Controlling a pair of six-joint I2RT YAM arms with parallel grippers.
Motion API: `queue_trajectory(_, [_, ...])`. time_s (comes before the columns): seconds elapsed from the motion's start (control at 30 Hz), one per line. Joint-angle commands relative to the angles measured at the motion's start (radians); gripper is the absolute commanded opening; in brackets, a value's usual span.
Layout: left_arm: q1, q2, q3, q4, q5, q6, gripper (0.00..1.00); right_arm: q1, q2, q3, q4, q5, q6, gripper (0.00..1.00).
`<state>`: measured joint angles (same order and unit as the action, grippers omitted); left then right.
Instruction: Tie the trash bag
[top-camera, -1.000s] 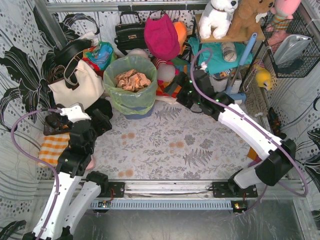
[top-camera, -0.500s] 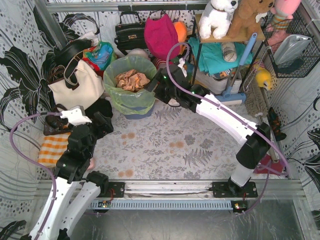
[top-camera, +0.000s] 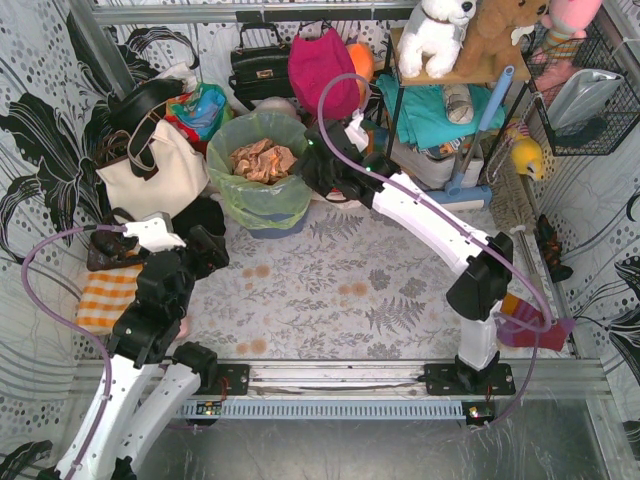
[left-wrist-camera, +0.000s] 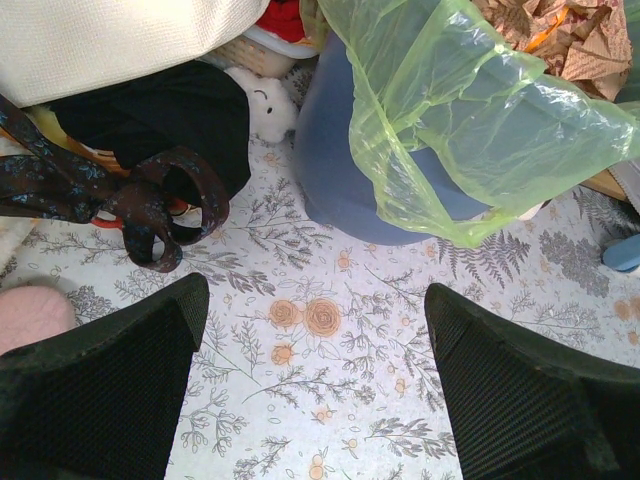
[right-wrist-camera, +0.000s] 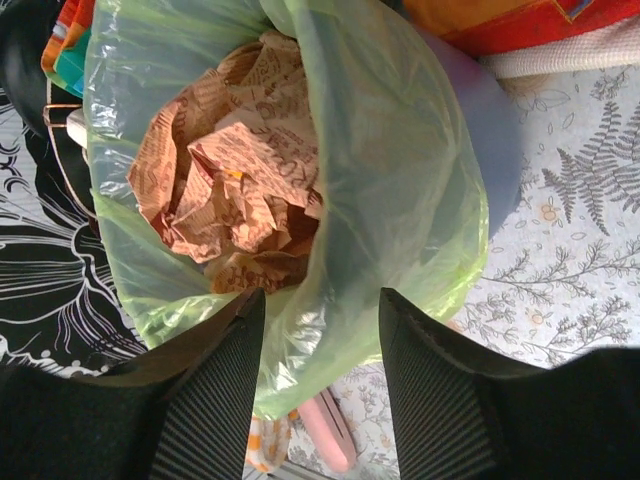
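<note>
Floral-print tablecloth (top-camera: 340, 300), clutter along the back edge. Trash bag (top-camera: 262, 190) lines the round blue-grey bin (left-wrist-camera: 340, 170) at back left of centre. Its mouth is open, its rim is draped over the bin wall, and crumpled brown paper (right-wrist-camera: 230, 180) lies inside. Right gripper (right-wrist-camera: 320, 300) at the bag's rim: fingers part-way apart, green film between them, not visibly pinched. Left gripper (left-wrist-camera: 315, 290) well above the cloth near the bin, fingers spread wide.

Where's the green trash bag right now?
Top view, just left of centre: the translucent lime-green plastic trash bag lines the round blue-grey plastic bin, right of the cream tote bag, right pincer at its rim.
</note>
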<state>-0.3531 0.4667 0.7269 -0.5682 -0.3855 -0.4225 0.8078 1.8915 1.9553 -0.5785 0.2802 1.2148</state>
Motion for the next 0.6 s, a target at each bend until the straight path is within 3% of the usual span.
queue_trajectory(0.0, [-0.006,-0.008,-0.01,0.055,-0.015,-0.007,0.98,0.007,0.058,0.111,-0.077,0.044,-0.017,0.49])
queue_trajectory(0.4, [-0.007,-0.014,-0.018,0.065,-0.024,-0.005,0.98,0.008,0.194,0.328,-0.267,0.11,-0.032,0.43])
queue_trajectory(0.57, [-0.007,-0.018,-0.018,0.065,-0.032,-0.006,0.98,0.007,0.205,0.344,-0.279,0.11,-0.037,0.32])
